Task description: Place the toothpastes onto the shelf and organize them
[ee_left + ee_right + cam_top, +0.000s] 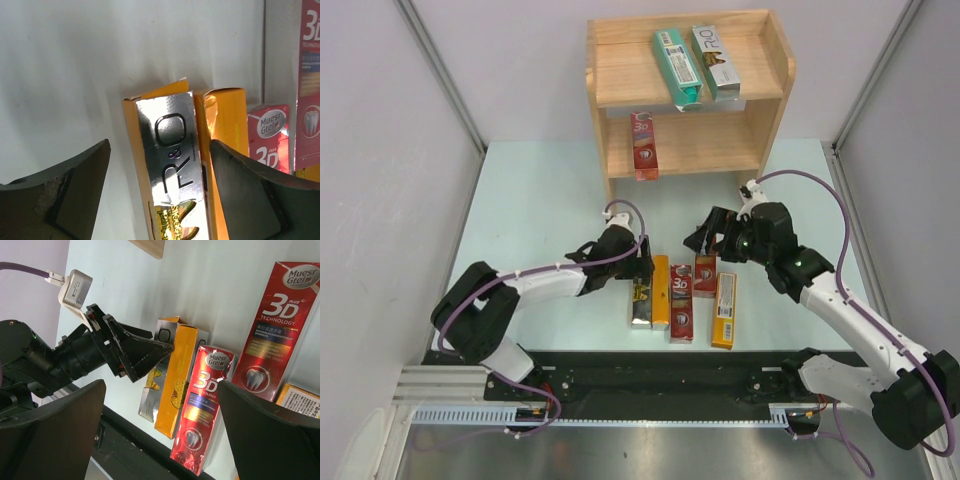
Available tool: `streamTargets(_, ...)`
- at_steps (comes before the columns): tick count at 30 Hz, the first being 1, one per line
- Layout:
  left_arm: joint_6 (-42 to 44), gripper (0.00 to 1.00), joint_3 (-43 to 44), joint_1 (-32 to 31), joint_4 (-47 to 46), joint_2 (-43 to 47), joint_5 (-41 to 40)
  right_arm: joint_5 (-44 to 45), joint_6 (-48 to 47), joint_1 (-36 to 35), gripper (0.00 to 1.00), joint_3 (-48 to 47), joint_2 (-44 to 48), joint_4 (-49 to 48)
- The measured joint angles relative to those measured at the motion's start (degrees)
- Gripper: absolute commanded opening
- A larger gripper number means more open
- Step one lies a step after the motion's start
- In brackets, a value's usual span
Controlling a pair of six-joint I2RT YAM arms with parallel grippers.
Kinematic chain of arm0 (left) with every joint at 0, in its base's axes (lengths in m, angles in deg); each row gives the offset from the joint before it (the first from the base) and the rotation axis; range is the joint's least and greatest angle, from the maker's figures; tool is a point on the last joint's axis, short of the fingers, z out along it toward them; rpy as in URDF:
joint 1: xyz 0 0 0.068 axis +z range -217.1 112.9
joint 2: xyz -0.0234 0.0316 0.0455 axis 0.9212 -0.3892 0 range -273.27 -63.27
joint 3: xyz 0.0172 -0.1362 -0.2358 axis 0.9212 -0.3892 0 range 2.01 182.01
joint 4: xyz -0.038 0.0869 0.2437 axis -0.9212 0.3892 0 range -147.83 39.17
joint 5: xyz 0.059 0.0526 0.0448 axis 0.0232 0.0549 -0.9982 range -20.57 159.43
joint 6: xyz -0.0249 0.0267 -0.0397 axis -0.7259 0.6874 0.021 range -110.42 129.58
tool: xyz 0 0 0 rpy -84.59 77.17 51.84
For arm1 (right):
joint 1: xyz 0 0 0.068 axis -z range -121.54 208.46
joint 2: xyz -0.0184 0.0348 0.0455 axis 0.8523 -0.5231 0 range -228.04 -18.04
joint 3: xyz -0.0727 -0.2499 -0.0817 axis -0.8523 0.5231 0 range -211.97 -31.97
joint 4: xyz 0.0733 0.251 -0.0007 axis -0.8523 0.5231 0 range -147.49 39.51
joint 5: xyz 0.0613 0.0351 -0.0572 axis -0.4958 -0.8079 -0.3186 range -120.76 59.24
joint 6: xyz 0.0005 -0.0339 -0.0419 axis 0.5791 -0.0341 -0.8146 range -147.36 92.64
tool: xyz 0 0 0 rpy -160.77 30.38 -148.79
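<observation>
Left gripper spread wide, one finger each side of the silver carton.
I see the right gripper wide too, over the red cartons; three toothpastes sit far on the shelf.

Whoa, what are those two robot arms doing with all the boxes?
They are putting toothpaste boxes onto the wooden shelf. Three are up there: a teal box and a silver box on top, and a red box on the lower level. Five more lie in a row on the table. The left gripper is open, its fingers on either side of the shiny box at the row's left end. The right gripper is open too, holding nothing.
</observation>
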Motion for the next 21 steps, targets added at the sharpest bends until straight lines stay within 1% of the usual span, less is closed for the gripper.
streamTargets(6, 0.02, 0.84, 3.76, -0.68, 0.2, -3.74, 0.57, -0.66, -0.17, 1.27, 1.0, 0.2, 0.28, 0.04)
streamTargets(10, 0.09, 0.82, 7.54, -1.88, 1.4, -6.86, -0.46, -1.14, -0.42, 2.05, 1.0, 0.22, 0.7, 0.04)
streamTargets(13, 0.09, 0.82, 7.58, -2.25, 0.87, -7.02, -0.94, -1.2, -0.7, 2.29, 1.0, 0.44, 0.92, 0.0)
streamTargets(17, 0.07, 0.86, 5.09, -2.32, 0.09, -4.52, -1.9, -1.46, -0.76, 2.36, 1.0, 1.29, 1.18, 0.02)
streamTargets(21, 0.09, 0.87, 1.68, -2.62, 1.4, 1.6, -3.91, -1.86, -0.79, 2.43, 1.0, 1.64, 1.18, -0.02)
